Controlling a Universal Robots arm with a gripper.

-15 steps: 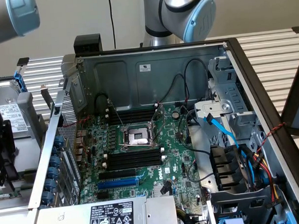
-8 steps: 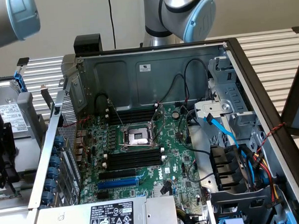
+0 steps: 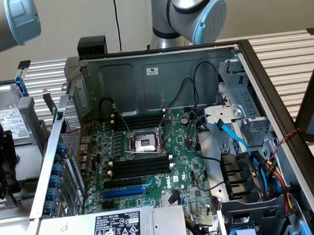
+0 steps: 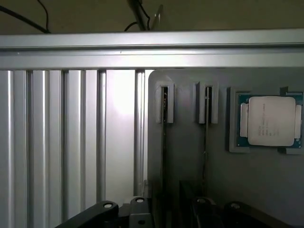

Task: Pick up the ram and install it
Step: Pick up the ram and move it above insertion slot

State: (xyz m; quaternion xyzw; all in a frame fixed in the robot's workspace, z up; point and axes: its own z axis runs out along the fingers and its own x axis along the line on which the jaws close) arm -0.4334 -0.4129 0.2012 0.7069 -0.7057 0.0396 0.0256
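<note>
- The ram [image 4: 164, 142] appears to stand on edge in a clip of the grey tray [image 4: 190, 166] on the ribbed bench [image 4: 57, 142], probably so its top edge can be grasped from above.
- The gripper [image 4: 166, 216] hangs over that tray, nearest the ram; whether its jaws are open or shut cannot be told.
- Two clips sit side by side, each with one thin stick, and one processor [image 4: 270, 121] lies beside them.
- The computer case [image 3: 144, 71] lies open, slots facing up: two banks of black slots [image 3: 141, 167] and one blue slot [image 3: 124, 192], all unfilled.

I get soft, even light across the open case [image 3: 145, 92]; glare whitens a strip of the ribbed table [image 4: 121, 95].
</note>
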